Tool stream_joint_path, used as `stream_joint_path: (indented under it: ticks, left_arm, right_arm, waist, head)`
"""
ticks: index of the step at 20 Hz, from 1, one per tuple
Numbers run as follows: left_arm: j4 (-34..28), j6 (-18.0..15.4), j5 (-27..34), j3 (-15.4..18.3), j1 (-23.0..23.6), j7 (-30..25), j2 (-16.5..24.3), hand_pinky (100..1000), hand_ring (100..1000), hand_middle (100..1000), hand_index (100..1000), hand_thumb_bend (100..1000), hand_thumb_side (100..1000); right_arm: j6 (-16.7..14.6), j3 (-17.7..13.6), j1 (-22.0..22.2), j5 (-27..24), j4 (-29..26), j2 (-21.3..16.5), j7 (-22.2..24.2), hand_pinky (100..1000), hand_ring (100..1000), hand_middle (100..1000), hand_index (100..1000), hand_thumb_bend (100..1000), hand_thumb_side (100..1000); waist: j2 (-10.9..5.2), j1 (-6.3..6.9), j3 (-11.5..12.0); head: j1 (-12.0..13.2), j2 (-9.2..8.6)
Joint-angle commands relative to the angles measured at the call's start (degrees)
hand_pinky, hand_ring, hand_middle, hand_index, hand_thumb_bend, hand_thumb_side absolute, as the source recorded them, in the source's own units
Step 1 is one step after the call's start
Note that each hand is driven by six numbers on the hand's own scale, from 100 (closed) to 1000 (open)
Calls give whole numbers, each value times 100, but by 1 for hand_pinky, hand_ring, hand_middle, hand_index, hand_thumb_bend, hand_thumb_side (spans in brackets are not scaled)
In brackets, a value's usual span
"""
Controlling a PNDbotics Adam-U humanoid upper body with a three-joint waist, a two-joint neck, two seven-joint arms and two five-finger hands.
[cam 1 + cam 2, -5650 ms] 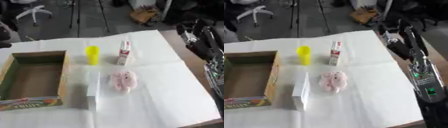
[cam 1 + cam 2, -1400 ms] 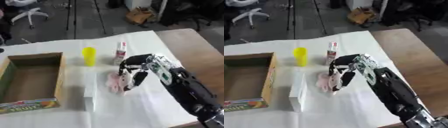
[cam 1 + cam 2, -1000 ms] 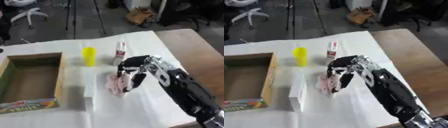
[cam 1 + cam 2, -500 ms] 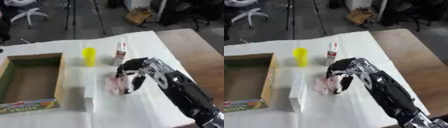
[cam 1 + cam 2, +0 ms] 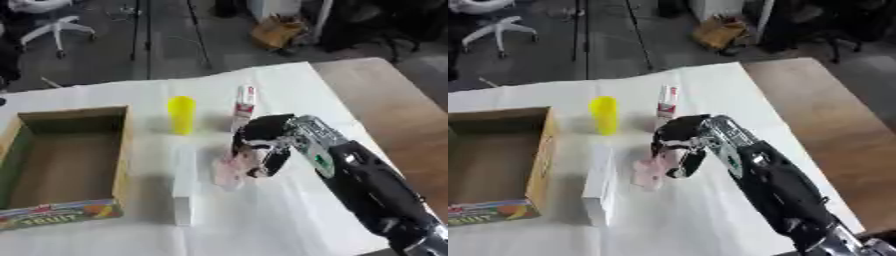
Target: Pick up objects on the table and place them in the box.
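My right hand (image 5: 262, 145) reaches in from the lower right, fingers curled down over a soft pink thing (image 5: 230, 170) on the white cloth, which it partly hides. A yellow cup (image 5: 182, 114) stands upright behind it. A small white and red carton (image 5: 244, 104) stands just right of the cup. A long white box (image 5: 184, 185) lies left of the pink thing. The open cardboard box (image 5: 122, 145) with a fruit print sits at the left and holds nothing that I can see. My left hand shows in neither view.
The white cloth (image 5: 289, 220) covers most of the brown table (image 5: 402, 120), whose bare wood shows at the right. Beyond the far edge are an office chair (image 5: 52, 25) and a floor with stands.
My right hand came in from the right edge and lowered onto the pink thing. Over the last second its fingers curled closer round it. The other things have not moved.
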Motion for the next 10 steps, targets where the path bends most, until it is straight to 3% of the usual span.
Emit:
stream_joint_path:
  ticks: [1, 10]
  left_arm:
    - [-87, 4, 4, -3, -36, 7, 50, 663, 706, 621, 769, 538, 912]
    - [-88, 8, 2, 10, -35, 27, 59, 663, 705, 621, 768, 539, 911]
  right_arm:
    - [115, -192, -214, -136, -256, -181, -212, 100, 248, 333, 404, 306, 230]
    - [759, -692, -519, -462, -527, -426, -576, 100, 231, 329, 391, 307, 199]
  waist:
    - [-86, 10, -16]
    - [-102, 13, -21]
  head:
    - [-1, 39]
    - [32, 39]
